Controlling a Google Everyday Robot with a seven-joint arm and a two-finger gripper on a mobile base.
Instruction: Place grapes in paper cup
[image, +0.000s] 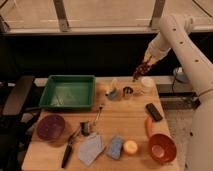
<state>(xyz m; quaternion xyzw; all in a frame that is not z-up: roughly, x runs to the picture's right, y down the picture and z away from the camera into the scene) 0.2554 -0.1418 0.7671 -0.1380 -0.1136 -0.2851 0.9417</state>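
Observation:
My gripper (145, 60) is at the back right of the wooden table (120, 122), raised above it, shut on the grapes (141, 68), a small dark red-purple bunch hanging below the fingers. The paper cup (147, 84), off-white and upright, stands on the table just below and slightly right of the grapes. The grapes hang clear above the cup's rim, not inside it.
A small dark metal cup (128, 91) stands left of the paper cup. A green tray (68, 91) is at back left, a purple bowl (50, 127) at front left, an orange bowl (162, 148) at front right, with an orange carrot-like thing (149, 125) and a black block (153, 111).

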